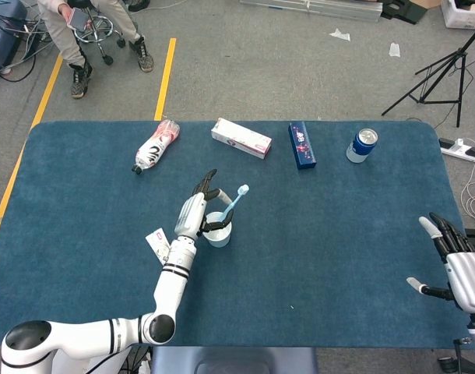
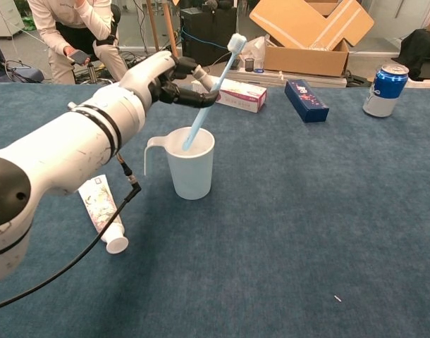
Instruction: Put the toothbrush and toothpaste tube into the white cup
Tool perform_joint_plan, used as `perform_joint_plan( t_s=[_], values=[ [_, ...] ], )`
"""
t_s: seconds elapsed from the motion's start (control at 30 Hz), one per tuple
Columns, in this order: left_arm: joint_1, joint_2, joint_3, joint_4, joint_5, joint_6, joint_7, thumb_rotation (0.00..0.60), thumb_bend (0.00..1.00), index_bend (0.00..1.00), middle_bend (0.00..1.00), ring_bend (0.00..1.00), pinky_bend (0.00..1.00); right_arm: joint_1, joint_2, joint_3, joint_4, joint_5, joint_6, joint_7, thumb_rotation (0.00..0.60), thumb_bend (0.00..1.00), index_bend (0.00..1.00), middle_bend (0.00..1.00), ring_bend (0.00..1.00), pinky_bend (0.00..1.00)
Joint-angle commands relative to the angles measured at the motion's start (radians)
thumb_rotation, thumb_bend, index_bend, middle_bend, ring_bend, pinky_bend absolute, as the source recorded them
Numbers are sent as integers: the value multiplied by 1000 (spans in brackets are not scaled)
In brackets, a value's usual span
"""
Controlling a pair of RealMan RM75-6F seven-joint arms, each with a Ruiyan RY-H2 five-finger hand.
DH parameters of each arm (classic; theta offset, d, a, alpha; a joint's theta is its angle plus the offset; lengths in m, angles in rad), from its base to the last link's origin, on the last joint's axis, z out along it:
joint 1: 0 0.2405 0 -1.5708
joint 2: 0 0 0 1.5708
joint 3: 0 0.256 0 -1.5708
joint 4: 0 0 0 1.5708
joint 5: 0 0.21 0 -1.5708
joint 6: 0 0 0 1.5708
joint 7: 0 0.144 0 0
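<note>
1. Blue toothbrush (image 2: 213, 88) is pinched in the left hand (image 2: 174, 76), upper-middle of chest view; bristle end up, handle end down inside the mouth of the white cup (image 2: 191, 163).
2. Long axis tilted: head leans up and toward frame right, lower tip sits at the cup's left-inner side. Tip is below the rim; can't tell if it touches the bottom.
3. Key relation: brush is already over and partly in the cup, hand just above and left of the rim. Next move prob. only needs the fingers to let go so it drops in and leans on the rim.
4. Toothpaste tube (image 2: 102, 210) lies flat on the desk (image 2: 306, 232), lower left of the cup, cap end toward the camera; nothing touching it.
5. Left hand is far nearer the tube. Right hand (image 1: 455, 261) at lower right edge of head view, fingers apart, holding nothing, well apart from both items.
6. Risk: tall brush in a light cup; a sideways nudge on release could tip it.
</note>
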Motion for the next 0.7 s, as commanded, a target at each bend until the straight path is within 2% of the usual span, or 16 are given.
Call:
perform_joint_plan(
  t_s=[0.03, 0.43, 0.7],
  values=[
    [3, -9, 8, 16, -4, -11, -9, 600, 376, 655, 27, 0, 0, 0, 1, 0, 1, 0, 1, 1, 600, 0, 0, 0, 0, 150],
    [9, -24, 28, 67, -25, -55, -2, 600, 375, 630, 27, 0, 0, -2, 7, 0, 1, -2, 5, 15, 600, 0, 0, 0, 0, 150],
    [13, -9, 29, 50, -40, -62, 25, 600, 301, 552, 27, 0, 0, -1, 5, 0, 1, -1, 3, 9, 600, 0, 0, 0, 0, 150]
  ],
)
